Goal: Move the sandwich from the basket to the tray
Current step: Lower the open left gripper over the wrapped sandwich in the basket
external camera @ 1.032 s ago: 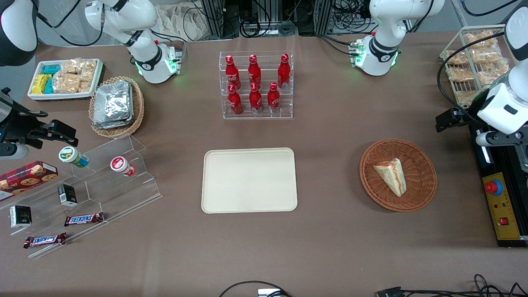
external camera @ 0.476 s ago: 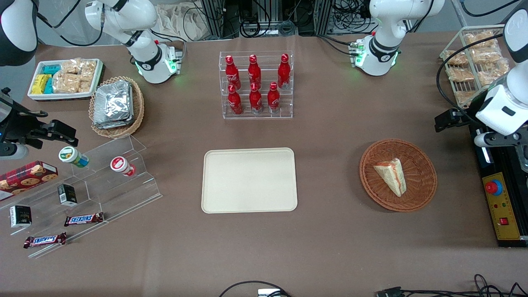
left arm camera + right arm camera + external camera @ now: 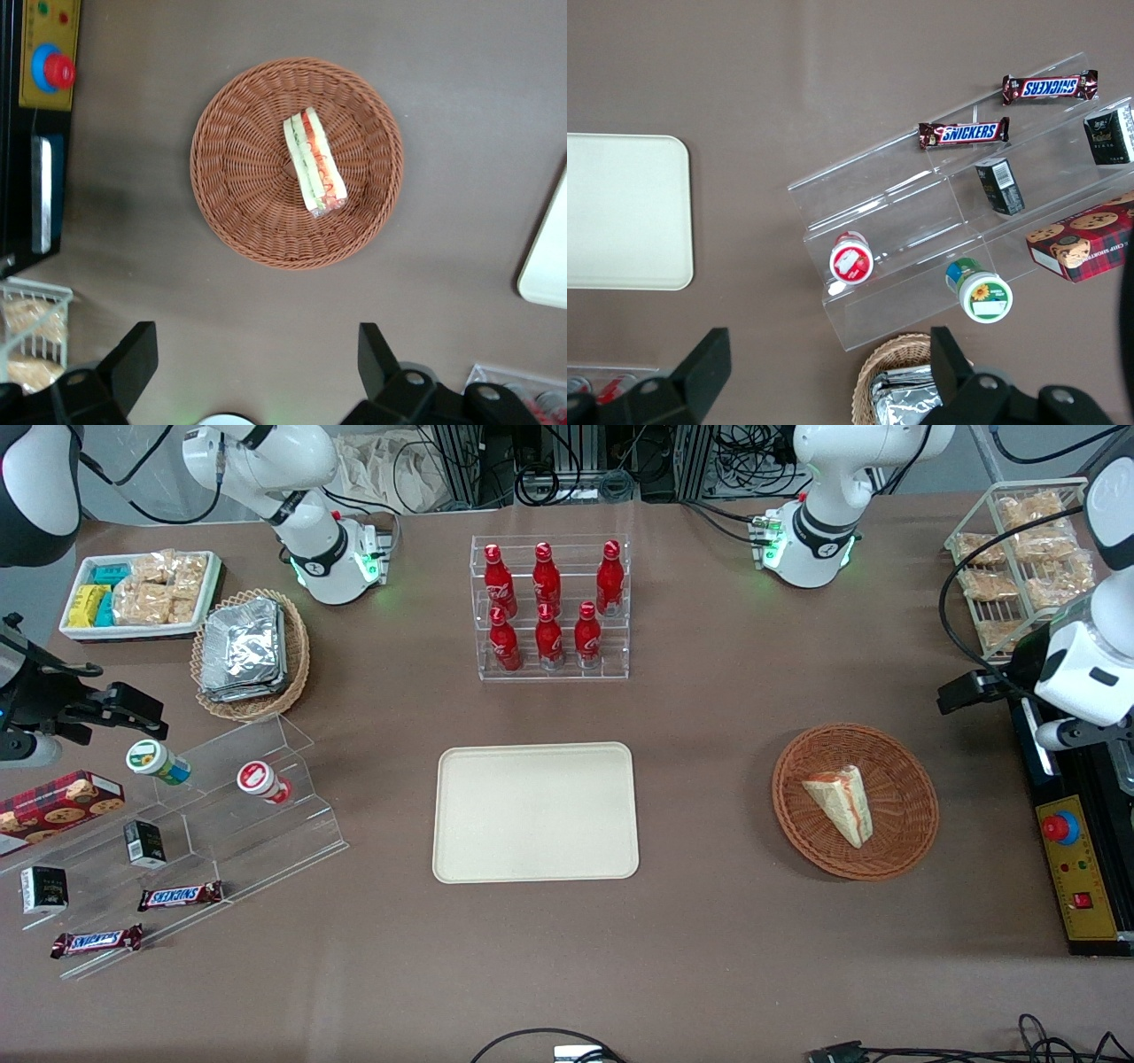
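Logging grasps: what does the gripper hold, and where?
Nothing. The open gripper hovers above bare table beside the reddish-brown wicker basket; the triangular sandwich lies inside.

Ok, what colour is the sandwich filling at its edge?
Red-orange and green stripes between white bread on the sandwich, clearest in the left wrist view; the gripper hovers apart from it.

The gripper [image 3: 252, 359], fingers spread wide apart above the table beside the basket [image 3: 232, 181], is cropped at the frame edge; beside the basket, the tray [image 3: 547, 266] shows only one corner.
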